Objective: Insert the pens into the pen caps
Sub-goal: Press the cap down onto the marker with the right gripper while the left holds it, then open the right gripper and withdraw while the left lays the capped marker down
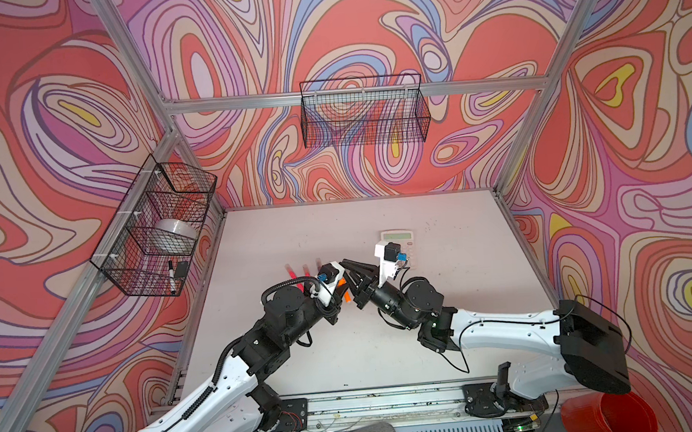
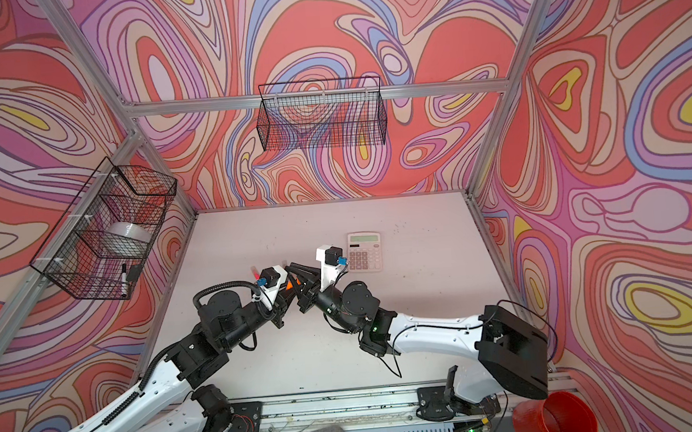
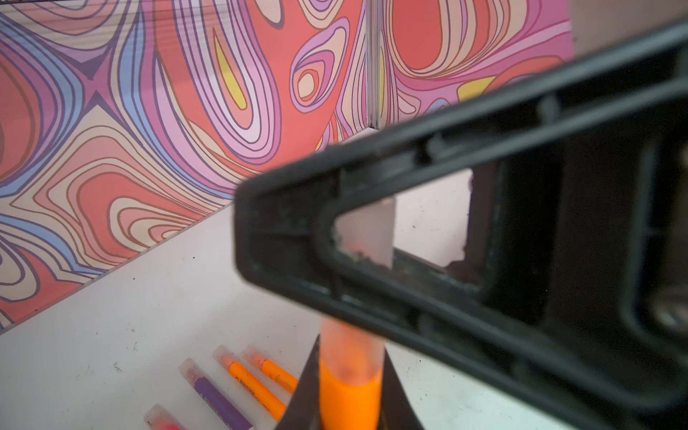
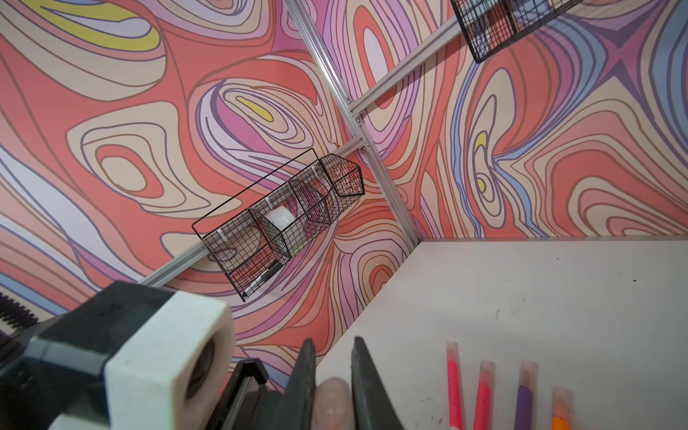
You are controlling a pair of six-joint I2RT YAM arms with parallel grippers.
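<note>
My left gripper [image 3: 350, 357] is clamped on an orange pen [image 3: 350, 400], which pokes out past my fingertips. Its tip sits inside a cap [image 3: 346, 344], and the orange shows through the pale plastic. My right gripper [image 4: 333, 372] is closed on that same cap, one finger on either side. So my two grippers meet nose to nose, with pen and cap bridging them, raised off the table [image 1: 458, 301].

Just beside my left fingers, capped pens lie side by side on the table. Nearest is a second orange pen [image 3: 277, 372], then a third orange pen [image 3: 253, 387], a purple pen [image 3: 219, 402] and a pink pen [image 3: 163, 422]. From my right wrist I see another pink pen [image 4: 453, 387] at the far end of that row. All of them point the same way, caps away from my grippers, close together. I cannot tell whether they touch.

A calculator [image 2: 364, 251] lies on the table beyond my right wrist, on the side away from the row and well apart from it.
</note>
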